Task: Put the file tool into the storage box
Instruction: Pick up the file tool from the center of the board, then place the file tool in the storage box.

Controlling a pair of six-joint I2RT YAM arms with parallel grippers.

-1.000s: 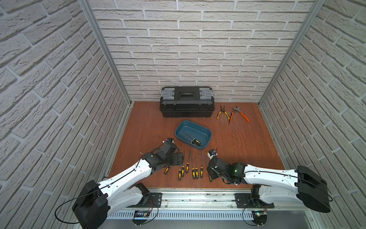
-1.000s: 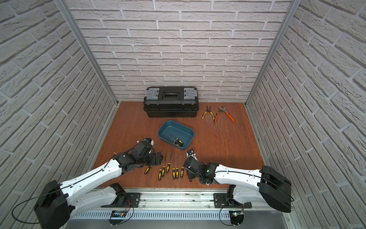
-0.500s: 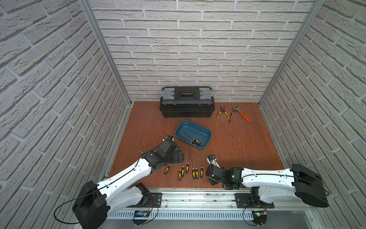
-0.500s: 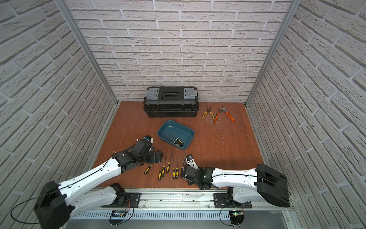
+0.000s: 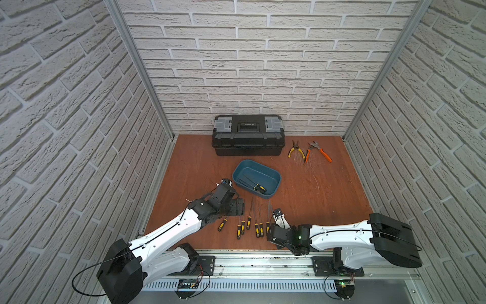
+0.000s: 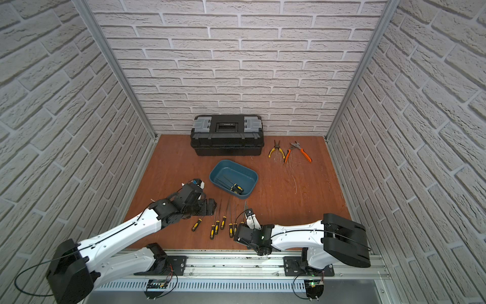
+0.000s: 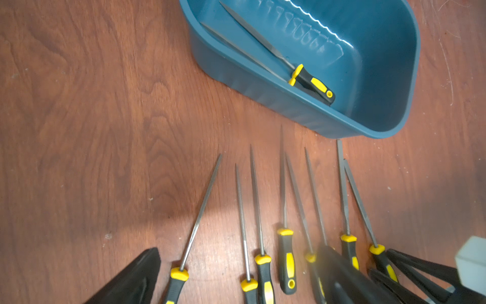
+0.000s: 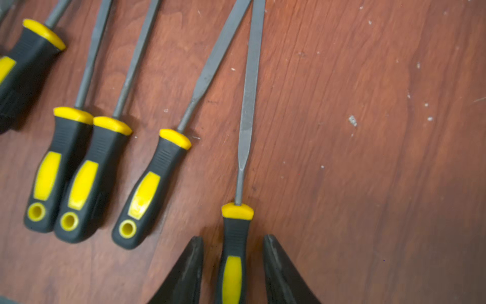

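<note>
A black toolbox (image 5: 248,135) stands by the brick wall (image 5: 263,65), yellow pliers (image 5: 295,146) and orange pliers (image 5: 324,156) beside it.

You've got a wooden table (image 5: 200,168): toolbox (image 5: 248,136) at back edge, blue tub (image 5: 263,173) mid-table, pliers (image 5: 295,147) back-right corner, files (image 5: 248,222) along front edge.

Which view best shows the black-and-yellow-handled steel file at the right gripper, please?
Right wrist view: the file is close, straddled by the right gripper. Both top views show it tiny; the left wrist view, small.
</note>
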